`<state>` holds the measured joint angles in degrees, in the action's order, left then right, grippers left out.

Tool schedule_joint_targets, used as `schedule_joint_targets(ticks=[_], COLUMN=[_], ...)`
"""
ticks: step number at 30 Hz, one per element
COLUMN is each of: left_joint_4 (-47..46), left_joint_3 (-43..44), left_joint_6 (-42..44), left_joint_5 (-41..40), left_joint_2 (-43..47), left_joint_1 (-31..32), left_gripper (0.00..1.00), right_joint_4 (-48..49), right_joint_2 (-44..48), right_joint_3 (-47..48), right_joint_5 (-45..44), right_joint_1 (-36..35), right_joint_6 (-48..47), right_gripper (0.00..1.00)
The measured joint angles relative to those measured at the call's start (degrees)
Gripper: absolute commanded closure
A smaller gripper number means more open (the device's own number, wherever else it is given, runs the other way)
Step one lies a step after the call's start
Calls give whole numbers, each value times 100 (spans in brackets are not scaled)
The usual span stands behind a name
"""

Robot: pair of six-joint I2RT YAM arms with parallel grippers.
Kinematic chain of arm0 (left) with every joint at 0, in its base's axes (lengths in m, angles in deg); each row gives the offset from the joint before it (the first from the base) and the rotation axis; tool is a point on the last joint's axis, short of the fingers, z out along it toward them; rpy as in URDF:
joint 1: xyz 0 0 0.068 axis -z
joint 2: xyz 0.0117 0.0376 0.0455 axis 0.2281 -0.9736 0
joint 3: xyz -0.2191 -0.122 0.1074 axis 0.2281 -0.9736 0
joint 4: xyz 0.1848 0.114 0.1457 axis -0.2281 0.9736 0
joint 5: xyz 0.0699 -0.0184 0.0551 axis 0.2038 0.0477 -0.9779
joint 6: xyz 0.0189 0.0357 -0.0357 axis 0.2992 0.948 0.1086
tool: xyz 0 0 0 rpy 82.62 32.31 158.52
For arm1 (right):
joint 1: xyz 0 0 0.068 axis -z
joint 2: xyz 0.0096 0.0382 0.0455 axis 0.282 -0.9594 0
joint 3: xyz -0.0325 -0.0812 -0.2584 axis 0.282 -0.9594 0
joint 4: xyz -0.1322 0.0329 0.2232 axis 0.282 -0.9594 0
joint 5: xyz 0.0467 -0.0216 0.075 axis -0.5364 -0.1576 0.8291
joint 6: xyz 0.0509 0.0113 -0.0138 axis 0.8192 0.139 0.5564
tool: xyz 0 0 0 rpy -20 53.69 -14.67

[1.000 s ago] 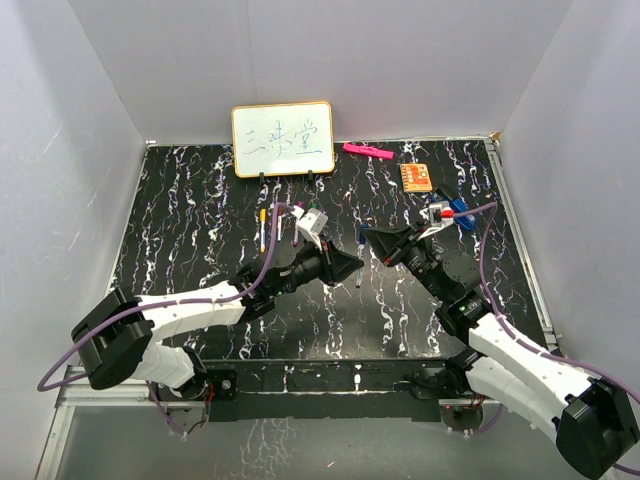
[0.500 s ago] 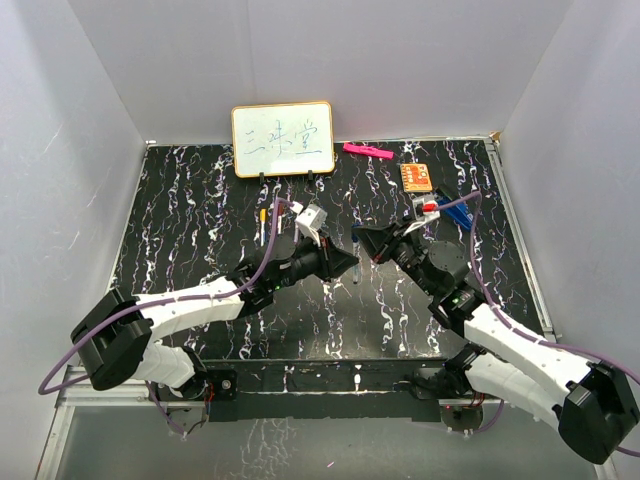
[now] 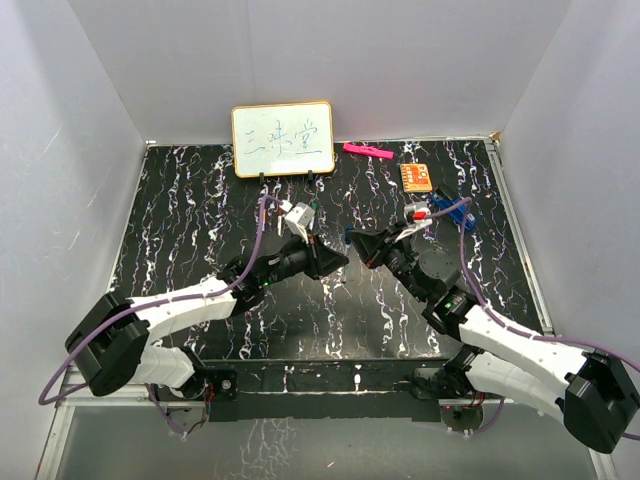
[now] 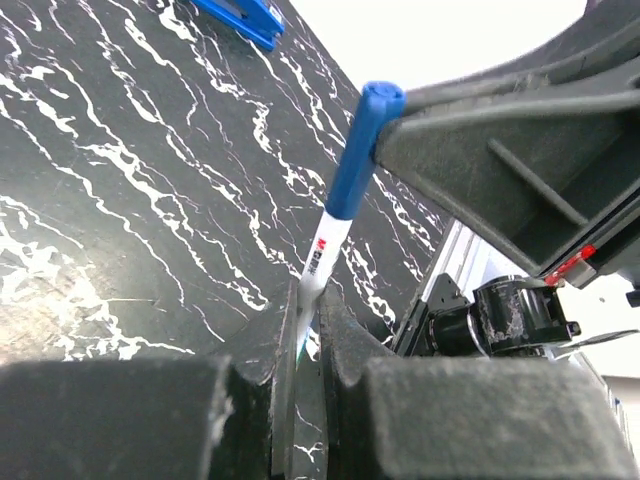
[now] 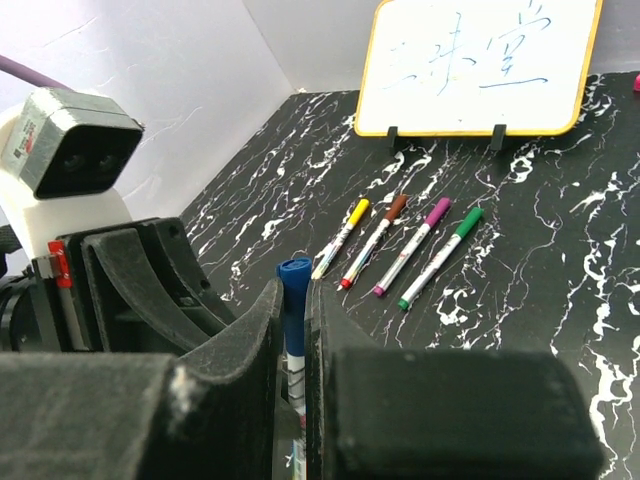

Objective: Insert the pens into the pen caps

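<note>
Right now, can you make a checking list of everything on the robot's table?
Surface: black tabletop with white streaks.
Job's things: yellow pen, brown pen, magenta pen and green pen, all capped, lying side by side near the whiteboard; blue pen held up, blue cap on its end.
Clutter: pink marker, orange card, blue clip.
Grippers: left gripper shut on blue pen; right gripper shut on blue cap.
Cables: left cable and right cable, both purple.
Surroundings: white walls; nothing else seen.
</note>
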<state>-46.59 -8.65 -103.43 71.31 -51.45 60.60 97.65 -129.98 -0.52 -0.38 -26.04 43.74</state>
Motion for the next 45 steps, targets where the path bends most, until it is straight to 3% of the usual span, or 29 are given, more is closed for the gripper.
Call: schedule_joint_targets(ticks=[7,13,21,28,38,45], left_joint_4=[-1263,-1698,-1075,-175,1180,1845], left_joint_3=[107,240,0,-542,-734,-761], left_joint_6=[-317,-385,-166,15,299,494], left_joint_5=[-699,-785,-1078,-1521,-1937,-2190], left_joint_2=[546,660,984,1683,2376,2566], left_joint_1=[-765,-782,-782,-782,-782,-782], left_gripper=[100,100,95,89,83,82], right_joint_4=[-1338,-1777,-2022,-2422,-2909,-3084], right_joint_2=[-192,-214,-514,-2070,-4551,-5484], right_joint_3=[-391,-433,245,1829,3860,4409], right_joint_5=[533,553,-304,-1045,-914,-643], right_joint_1=[-313,-321,-321,-46,925,1209], right_joint_6=[13,13,17,83,376,494], right_gripper=[100,100,100,100,100,100])
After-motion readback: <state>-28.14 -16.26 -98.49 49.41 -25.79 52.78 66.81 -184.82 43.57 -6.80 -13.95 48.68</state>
